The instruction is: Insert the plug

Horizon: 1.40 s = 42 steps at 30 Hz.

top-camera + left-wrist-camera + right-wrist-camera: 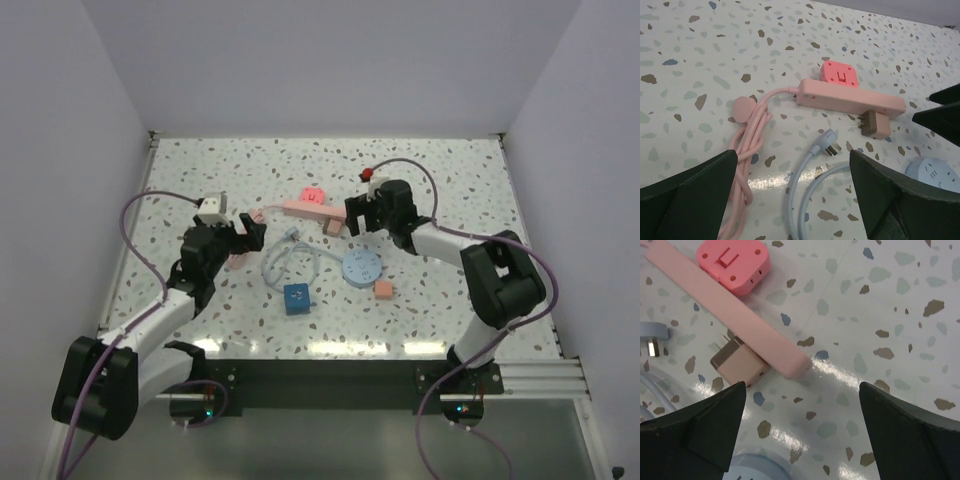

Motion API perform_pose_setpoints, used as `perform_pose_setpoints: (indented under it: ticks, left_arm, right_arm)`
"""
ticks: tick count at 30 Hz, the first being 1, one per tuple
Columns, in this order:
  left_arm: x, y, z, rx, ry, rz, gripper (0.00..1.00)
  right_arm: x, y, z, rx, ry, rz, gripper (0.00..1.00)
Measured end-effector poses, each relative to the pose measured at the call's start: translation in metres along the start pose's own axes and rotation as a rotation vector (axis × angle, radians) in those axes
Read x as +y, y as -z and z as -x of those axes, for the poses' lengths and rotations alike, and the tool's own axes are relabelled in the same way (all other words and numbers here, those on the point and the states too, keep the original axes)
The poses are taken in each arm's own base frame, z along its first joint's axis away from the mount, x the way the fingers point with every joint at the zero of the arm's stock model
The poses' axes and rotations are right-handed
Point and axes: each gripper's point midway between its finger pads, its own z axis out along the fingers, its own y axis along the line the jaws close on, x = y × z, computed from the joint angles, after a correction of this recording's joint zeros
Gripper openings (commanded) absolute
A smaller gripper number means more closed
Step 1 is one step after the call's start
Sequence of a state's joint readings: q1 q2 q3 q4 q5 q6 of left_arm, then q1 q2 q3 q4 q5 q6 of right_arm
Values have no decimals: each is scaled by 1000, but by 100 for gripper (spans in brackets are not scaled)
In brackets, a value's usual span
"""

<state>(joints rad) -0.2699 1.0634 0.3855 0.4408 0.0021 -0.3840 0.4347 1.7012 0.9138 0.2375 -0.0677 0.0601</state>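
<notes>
The light-blue plug (pixel 829 143) lies prongs-out on the speckled table, its cable (pixel 800 190) looping back toward me; it also shows from above (pixel 292 235). Just beyond it lies the pink power strip (pixel 850 97), with a red cube adapter (pixel 840 73) behind it and a tan charger (pixel 874 124) against its near side. My left gripper (pixel 793 160) hovers open over the pink cable, short of the plug. Over bare table off the strip's end (pixel 790 365), my right gripper (pixel 802 390) is open and holds nothing; the charger (pixel 737 365) sits by its left finger.
The strip's pink cable (pixel 747 145) is bundled at the left, ending in a round pink plug (pixel 743 108). A round light-blue socket (pixel 361 268), a blue cube (pixel 296 298) and a small orange block (pixel 382 290) lie nearer the arm bases. White walls enclose the table.
</notes>
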Motion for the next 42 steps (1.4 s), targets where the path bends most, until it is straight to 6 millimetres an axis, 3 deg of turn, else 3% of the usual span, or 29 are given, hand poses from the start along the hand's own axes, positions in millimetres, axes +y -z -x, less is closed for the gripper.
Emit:
perform_pose_setpoints:
  ticks: [5,10,14,21,24,26,32,33,36,42]
  left_arm:
    - [-5,-2,4,-1,0,-18,100]
    - [-5,-6,-1,23,0,-23,100]
    - [-9,-12,-9,56,8,-47,100]
    - [-17,-15,-24,115,49,-94,100]
    - [-19,-15,-26,123,58,-106,100]
    - [-21,-15,-26,123,60,-112,100]
    - [-23,-17,-25,119,80,-121,100]
    - [-24,-18,-25,121,84,-123,100]
    - [-27,-22,-26,125,105,-133,100]
    - [-43,-34,-26,136,148,-182,100]
  right_arm:
    - [9,-28,28,-32,42,62,97]
    - [20,-46,41,-40,91,125,96]
    - [33,-59,37,-6,133,165,94]
    - [52,-76,8,95,174,220,89]
    - [55,-82,0,127,183,228,76]
    - [56,-85,-2,134,190,229,58]
    - [66,-87,-4,137,206,250,35]
    - [67,-87,-4,135,214,243,22]
    - [74,-87,-4,128,239,230,0]
    - [81,-80,-8,94,345,81,0]
